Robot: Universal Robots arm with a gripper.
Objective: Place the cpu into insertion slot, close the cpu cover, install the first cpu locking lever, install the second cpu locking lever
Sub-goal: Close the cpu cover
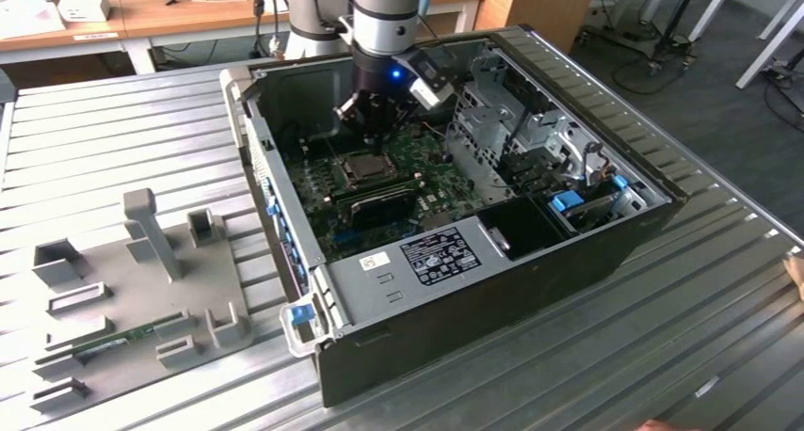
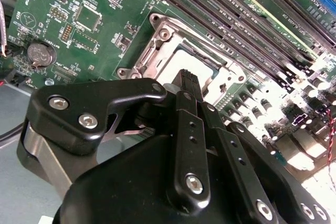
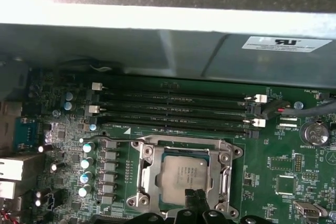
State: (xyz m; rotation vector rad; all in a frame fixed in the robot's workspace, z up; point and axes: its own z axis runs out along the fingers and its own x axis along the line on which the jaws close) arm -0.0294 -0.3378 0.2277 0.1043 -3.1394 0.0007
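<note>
Jaws pressed together, empty, tips right over the cpu (image 3: 184,178), which lies in the insertion slot (image 3: 143,174).

- The cpu (image 3: 181,176) is a small flat square with a pale silver top. It lies flat inside the insertion slot (image 1: 368,168), with its edges lined up with the slot's sides.
- The insertion slot is a dark square hole with a shiny metal rim. It sits in the green board (image 3: 273,156), just beside the long black slots (image 3: 173,106).
- The cpu cover (image 3: 145,178) is a thin silver frame with a hole in the middle. It lies flat on the slot, all around the cpu. The cpu's top shows through the hole.
</note>
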